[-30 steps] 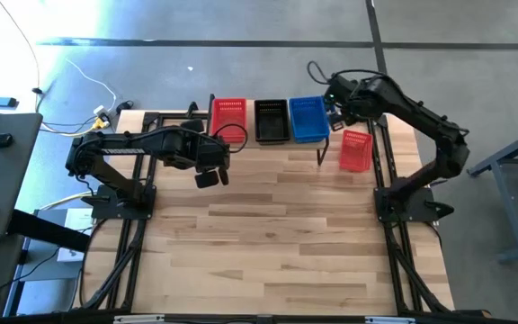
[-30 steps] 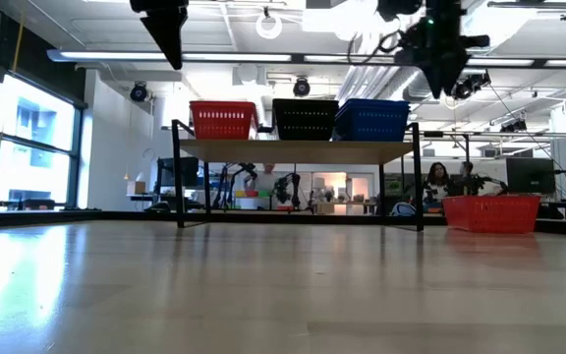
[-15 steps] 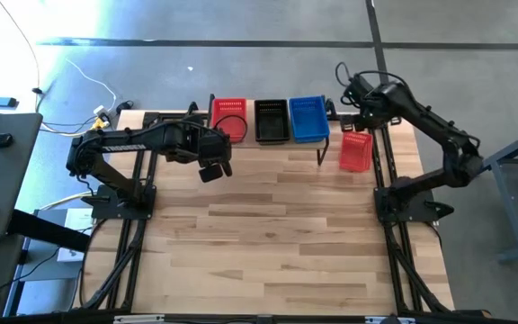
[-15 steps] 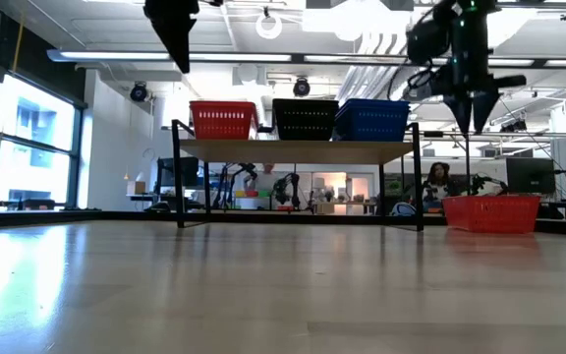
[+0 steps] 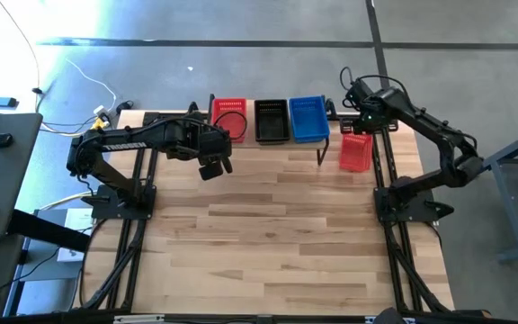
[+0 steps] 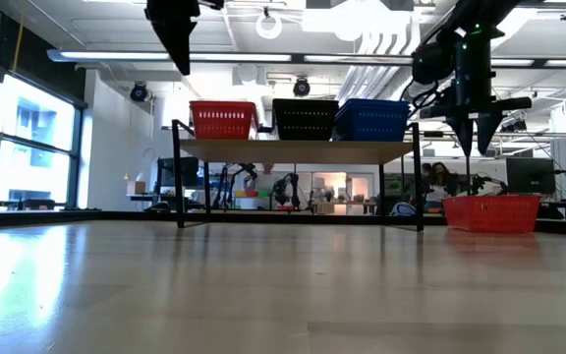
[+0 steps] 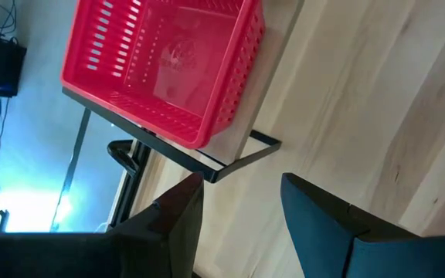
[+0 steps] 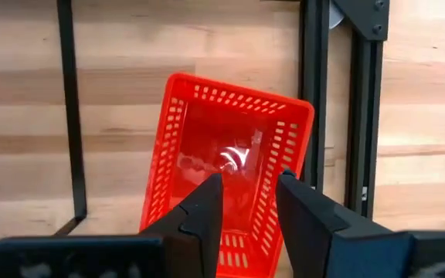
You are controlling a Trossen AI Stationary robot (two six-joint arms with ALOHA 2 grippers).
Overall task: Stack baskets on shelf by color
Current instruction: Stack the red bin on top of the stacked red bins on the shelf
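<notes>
The left arm [image 5: 124, 141] has white letters on it, and they spell TROSSEN.

The left claw [image 5: 210, 166] is hanging over the table [image 5: 277, 243], just in front of the left end of the shelf [image 6: 298, 149]. Its two fingers [image 7: 315, 216] are standing partway apart. It is holding nothing and touching nothing.

The right claw [image 6: 473, 138] is hanging above a red basket on the table [image 5: 356, 151]. This basket is sitting just right of the shelf, near the right edge of the table, and it is turned a little crooked. The claw's fingers [image 8: 207, 208] are standing a little apart, with a narrow gap between them. They are pointing down at the basket and are holding nothing. They are not touching it.

Farther back, three baskets are sitting in a row on top of the shelf. A red basket on the shelf [image 5: 230, 118] is at the left. A black basket [image 5: 272, 121] is in the middle. A blue basket [image 5: 308, 119] is at the right. They are sitting side by side, very close together. All the baskets are small boxes with open tops and lots of little holes in the sides. The shelf has a light wooden top and thin black legs.
</notes>
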